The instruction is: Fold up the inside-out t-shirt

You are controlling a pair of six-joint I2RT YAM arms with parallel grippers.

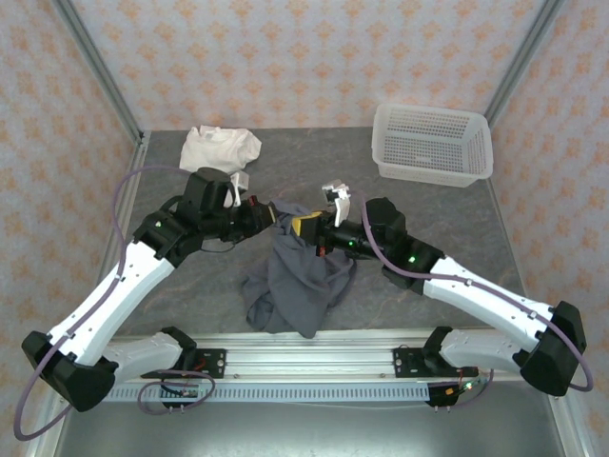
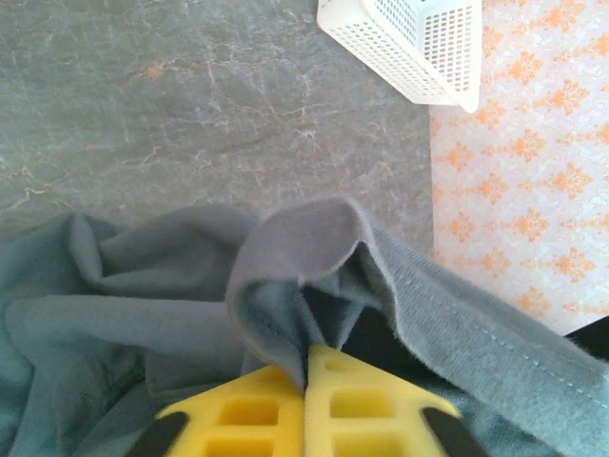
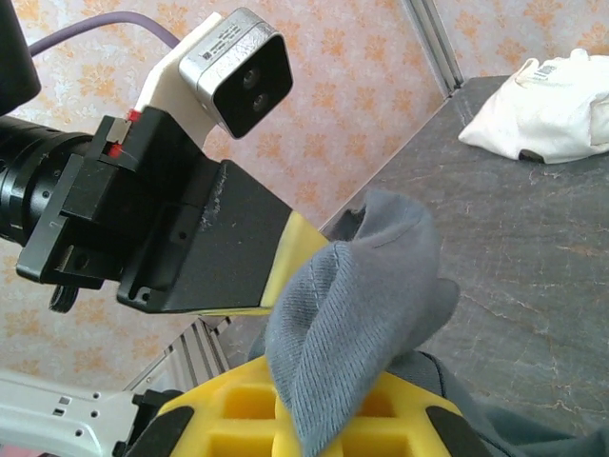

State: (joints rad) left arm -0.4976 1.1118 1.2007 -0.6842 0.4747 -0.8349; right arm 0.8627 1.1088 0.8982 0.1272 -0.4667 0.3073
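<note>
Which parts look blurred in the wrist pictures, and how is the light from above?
Left wrist: the left fingers are blurred, the t-shirt sharp. Right wrist: its weave crisp, the right fingers soft. Top: even light, soft shadows on the table.

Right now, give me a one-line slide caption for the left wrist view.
Left gripper shut on a fold of the grey t-shirt, white basket beyond on the table.

Left arm [image 1: 114, 286], right arm [image 1: 485, 295] — white link shells, black joints and bases. Purple cable [image 1: 116, 205] on each. Green LEDs [image 1: 412, 257] on right forearm. Left end effector [image 2: 306, 371], right end effector [image 1: 309, 227]: yellow pocketed fingers [image 2: 366, 409], black body — silver camera [image 3: 233, 71] on white bracket, small red tab beside it.
</note>
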